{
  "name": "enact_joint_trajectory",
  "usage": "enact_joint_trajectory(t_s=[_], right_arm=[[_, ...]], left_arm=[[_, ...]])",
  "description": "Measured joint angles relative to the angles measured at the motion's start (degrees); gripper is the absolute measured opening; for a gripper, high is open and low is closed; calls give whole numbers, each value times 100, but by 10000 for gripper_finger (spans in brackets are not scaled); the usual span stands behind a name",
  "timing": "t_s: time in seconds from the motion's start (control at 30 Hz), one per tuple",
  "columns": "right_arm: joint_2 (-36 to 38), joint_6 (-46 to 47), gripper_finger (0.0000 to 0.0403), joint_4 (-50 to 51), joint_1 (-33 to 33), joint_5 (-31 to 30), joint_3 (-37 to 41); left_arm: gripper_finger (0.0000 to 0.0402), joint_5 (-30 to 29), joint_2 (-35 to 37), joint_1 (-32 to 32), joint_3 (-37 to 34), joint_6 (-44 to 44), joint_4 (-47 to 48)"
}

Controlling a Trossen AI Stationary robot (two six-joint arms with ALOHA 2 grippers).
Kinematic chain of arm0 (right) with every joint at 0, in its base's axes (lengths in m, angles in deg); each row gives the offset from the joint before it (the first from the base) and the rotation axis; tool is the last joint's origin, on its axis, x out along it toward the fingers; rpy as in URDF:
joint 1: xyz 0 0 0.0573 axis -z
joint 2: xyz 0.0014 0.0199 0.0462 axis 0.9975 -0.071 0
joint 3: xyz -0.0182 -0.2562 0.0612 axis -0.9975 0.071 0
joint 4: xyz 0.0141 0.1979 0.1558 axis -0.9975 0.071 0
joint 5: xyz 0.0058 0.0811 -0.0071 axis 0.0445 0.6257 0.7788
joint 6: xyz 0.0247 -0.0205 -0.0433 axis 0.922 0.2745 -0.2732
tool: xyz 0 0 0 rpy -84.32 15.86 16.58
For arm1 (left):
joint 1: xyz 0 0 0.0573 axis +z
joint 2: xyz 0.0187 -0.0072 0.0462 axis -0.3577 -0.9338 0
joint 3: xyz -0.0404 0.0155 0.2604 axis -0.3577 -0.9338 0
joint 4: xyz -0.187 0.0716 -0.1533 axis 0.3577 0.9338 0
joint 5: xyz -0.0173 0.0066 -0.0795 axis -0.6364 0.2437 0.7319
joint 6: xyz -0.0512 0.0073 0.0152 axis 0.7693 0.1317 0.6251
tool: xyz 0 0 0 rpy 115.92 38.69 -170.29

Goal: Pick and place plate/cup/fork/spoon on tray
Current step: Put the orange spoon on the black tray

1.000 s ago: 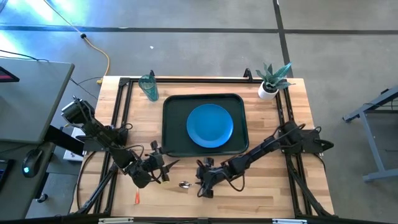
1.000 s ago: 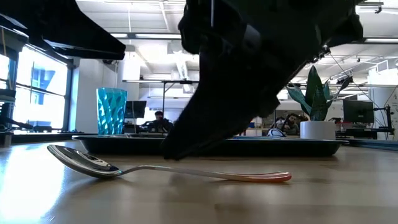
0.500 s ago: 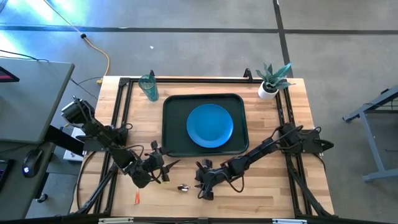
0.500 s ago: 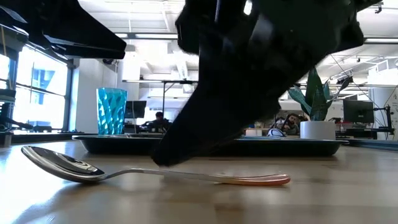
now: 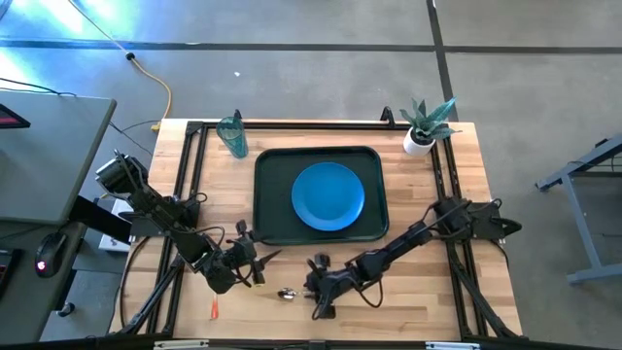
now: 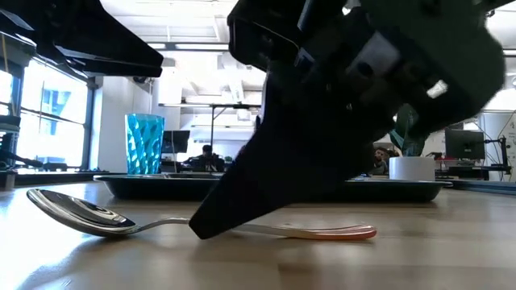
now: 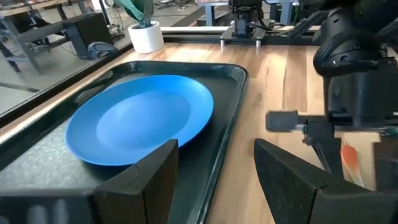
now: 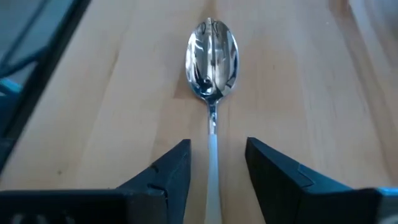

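We note plate point(image 5: 328, 195) on tray point(image 5: 267, 199); cup point(image 5: 231, 136), fork point(image 5: 214, 308) left; right gripper point(image 8: 213, 163) fingers apart astride spoon point(image 8: 212, 62) handle nr bench front edge, not yet clenched; left gripper point(image 7: 214, 167) released.

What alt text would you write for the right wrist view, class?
The right tool, its two dark fingers parted, straddles the thin handle of a shiny silver oval-bowled spoon lying flat on the pale wooden table. The spoon's bowl points away from the camera.

spoon point(image 6: 89, 216) handle partly hidden behind right arm, fork point(image 5: 214, 308) tines too small to tell, tray point(image 7: 231, 109) cut off
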Motion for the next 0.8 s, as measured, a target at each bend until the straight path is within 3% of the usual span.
enact_joint_trajectory(t_s=[0.23,0.47,0.57,0.8], right_arm=[[-9,-8,17,214,-54,-452,0],[93,473,7,288,-117,-925,29],[272,481,7,532,-222,-1617,73],[957,462,4,745,-354,-3962,55]], left_arm=[[200,185,0,0,0,2,0],[200,258,57,-7,0,4,2],[200,392,181,-9,0,49,9],[200,387,365,-50,0,148,-211]])
